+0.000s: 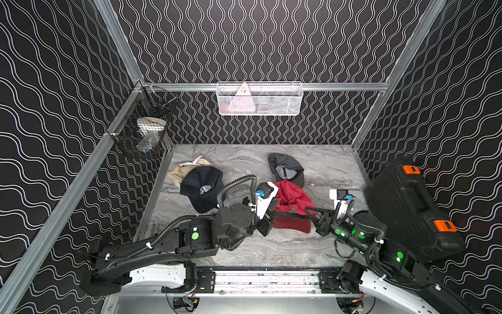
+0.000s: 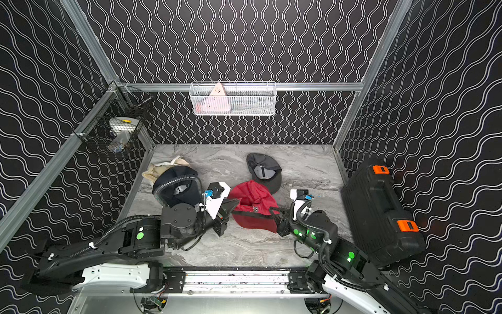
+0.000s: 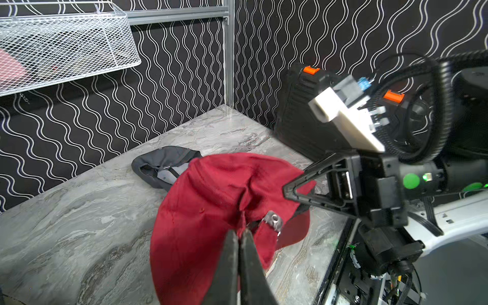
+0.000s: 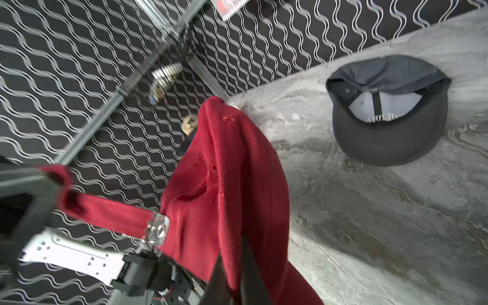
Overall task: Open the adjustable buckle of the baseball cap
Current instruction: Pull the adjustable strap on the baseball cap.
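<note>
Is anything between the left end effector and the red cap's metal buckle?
Nothing visible does. The left end effector grips the strap of the red cap, and only bare strap runs from it to the buckle.

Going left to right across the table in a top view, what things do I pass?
Black cap, red cap, black case. The tan cap and grey cap overlap those, so I skip them.

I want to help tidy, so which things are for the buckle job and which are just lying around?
For the job: red cotton baseball cap, its silver metal buckle, left gripper, right gripper.
Lying about: dark grey cap, black cap, beige cloth, black plastic case with orange latches, white wire basket, black mesh basket.
</note>
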`<move>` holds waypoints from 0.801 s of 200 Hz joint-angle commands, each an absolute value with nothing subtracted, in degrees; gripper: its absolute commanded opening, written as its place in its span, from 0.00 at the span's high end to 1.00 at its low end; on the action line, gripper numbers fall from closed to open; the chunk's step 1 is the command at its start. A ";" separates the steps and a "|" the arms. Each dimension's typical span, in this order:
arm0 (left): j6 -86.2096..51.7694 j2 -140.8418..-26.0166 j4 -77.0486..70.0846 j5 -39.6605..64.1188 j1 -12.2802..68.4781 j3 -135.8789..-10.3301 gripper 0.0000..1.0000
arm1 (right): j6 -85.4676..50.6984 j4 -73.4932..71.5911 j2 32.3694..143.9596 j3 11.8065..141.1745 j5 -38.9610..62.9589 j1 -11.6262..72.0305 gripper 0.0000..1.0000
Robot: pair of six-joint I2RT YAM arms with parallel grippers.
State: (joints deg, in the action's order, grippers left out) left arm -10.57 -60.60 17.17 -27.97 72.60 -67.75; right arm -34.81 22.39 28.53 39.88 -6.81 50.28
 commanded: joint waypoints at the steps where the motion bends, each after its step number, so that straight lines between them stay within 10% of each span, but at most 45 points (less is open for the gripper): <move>1: -9.28 -61.40 15.20 -25.40 72.51 -69.77 0.99 | -31.54 23.52 31.05 40.33 -4.27 50.28 0.72; 160: -6.77 -62.73 16.43 -22.74 72.50 -75.13 1.00 | -13.93 16.96 32.63 39.10 10.81 50.94 0.38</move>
